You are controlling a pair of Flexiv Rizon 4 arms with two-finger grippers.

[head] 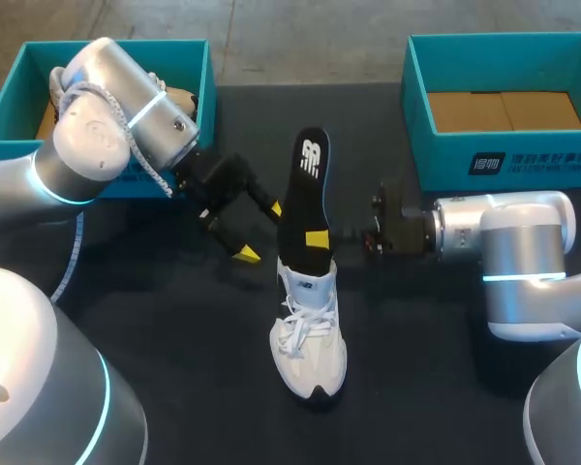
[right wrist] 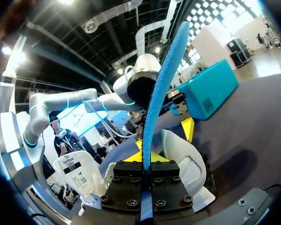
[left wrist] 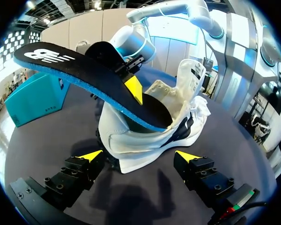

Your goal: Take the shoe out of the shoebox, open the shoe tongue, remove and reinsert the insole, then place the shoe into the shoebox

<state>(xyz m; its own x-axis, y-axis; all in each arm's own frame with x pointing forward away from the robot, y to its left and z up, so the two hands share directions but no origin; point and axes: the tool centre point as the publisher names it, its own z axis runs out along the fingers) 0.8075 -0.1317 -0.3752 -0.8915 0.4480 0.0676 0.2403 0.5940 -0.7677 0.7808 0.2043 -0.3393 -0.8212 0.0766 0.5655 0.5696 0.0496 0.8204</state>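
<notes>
two teal shoeboxes sit along the far side of the dark table [head: 194, 349]. the left shoebox [head: 8, 145] is partly hidden behind the left arm, and the right shoebox [head: 504, 165] shows a bare cardboard floor. the white shoe [head: 310, 334] is in neither of them. it stands on its sole in the middle of the table, well apart from both boxes, with its toe toward the near edge and its heel toward the boxes.

the insole [head: 308, 184] is half out. one end sits down in the shoe's opening and the rest slants up over the heel toward the far side. its top face is black and its underside blue. the right gripper [head: 315, 239] comes in from the side and pinches the insole between both fingers just above the shoe's collar. from its own wrist the insole [right wrist: 164, 84] runs edge-on straight up out of the clamped right gripper [right wrist: 146, 159].

the left gripper [head: 260, 231] has its fingers spread wide with nothing between them. it hangs just beside the shoe at the heel end. from that wrist the shoe [left wrist: 145, 140] lies ahead of the open left gripper [left wrist: 138, 157], and neither yellow tip touches it. the tongue [left wrist: 192, 75] stands up and forward, with its inner label showing.
</notes>
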